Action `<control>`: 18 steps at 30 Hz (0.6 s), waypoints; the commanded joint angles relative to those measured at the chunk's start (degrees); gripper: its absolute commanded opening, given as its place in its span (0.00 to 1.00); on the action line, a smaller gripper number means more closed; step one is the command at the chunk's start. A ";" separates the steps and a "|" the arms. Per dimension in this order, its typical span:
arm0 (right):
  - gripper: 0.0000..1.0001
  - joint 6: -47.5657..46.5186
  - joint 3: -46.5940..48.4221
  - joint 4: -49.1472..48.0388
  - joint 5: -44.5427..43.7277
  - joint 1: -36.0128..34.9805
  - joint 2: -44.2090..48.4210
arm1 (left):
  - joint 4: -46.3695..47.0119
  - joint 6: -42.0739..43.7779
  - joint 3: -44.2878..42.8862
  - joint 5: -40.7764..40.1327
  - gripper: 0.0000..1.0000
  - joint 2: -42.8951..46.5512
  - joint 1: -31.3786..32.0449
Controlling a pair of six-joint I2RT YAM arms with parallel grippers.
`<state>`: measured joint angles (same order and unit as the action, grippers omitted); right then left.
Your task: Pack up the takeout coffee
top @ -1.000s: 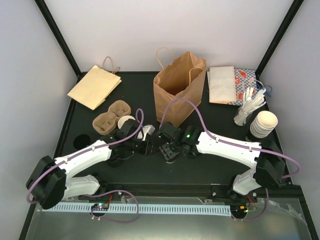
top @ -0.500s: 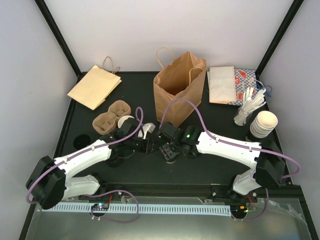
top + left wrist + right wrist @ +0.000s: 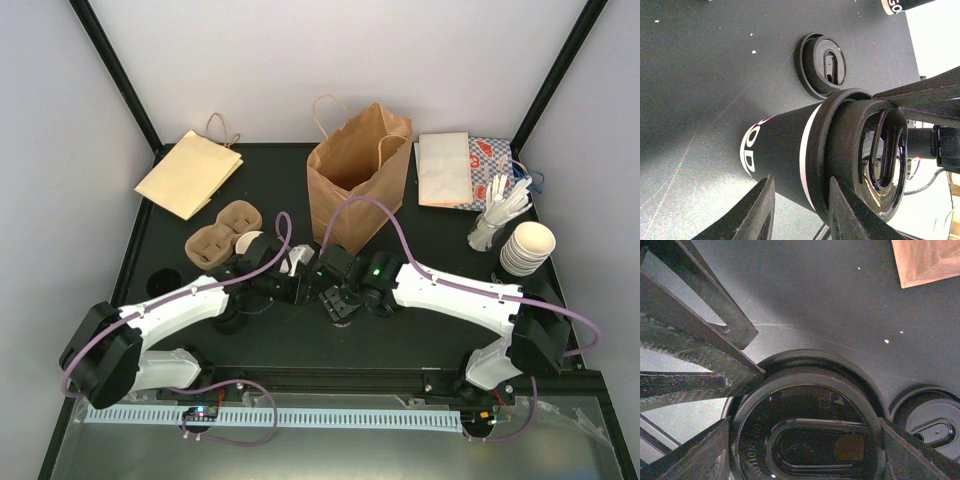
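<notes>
Centrally on the black table (image 3: 280,170) stands the largest thing, a brown paper bag (image 3: 355,180), upright with its mouth open, just beyond both grippers. The right arm's purple cable (image 3: 365,199) arches across its front. Far left lies a flat folded bag (image 3: 188,172), and far right a stack of napkins (image 3: 443,168) sits beside red-and-white packets (image 3: 490,165). A brown cup carrier (image 3: 222,232) sits left of the grippers, with a small white cup (image 3: 250,241) just beside it, half hidden by the left arm. At the right edge a holder (image 3: 484,236) bristles with white cutlery, next to nested cream cups (image 3: 527,247). The takeout coffee (image 3: 780,150), a black cup with white lettering, sits between the two arms, near of the bag. The left gripper (image 3: 802,180) touches it at the edge of its lid (image 3: 840,400). The right gripper (image 3: 806,427) spans that lid from above, fingers against its rim. A loose black lid (image 3: 822,65) lies flat nearby.
</notes>
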<state>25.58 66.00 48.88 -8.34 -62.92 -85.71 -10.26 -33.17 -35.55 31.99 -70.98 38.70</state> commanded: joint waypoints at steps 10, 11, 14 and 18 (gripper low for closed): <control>0.75 -0.60 -2.45 2.26 1.58 -0.36 -2.70 | -1.53 2.17 0.82 -4.40 0.30 -4.77 0.61; 0.74 -0.65 -2.45 2.27 1.57 -0.35 -2.68 | -1.52 2.20 0.79 -4.19 0.29 -4.64 0.59; 0.75 -0.70 -2.45 2.13 1.64 -0.36 -2.68 | -1.90 2.38 0.10 -4.10 0.29 -3.30 0.63; 0.74 -0.62 -2.62 2.18 1.49 -0.37 -2.79 | -4.67 3.24 -2.05 -5.32 0.29 0.12 0.60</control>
<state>25.78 65.89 49.10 -8.71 -62.87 -85.71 -9.87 -32.14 -36.18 31.94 -72.18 38.63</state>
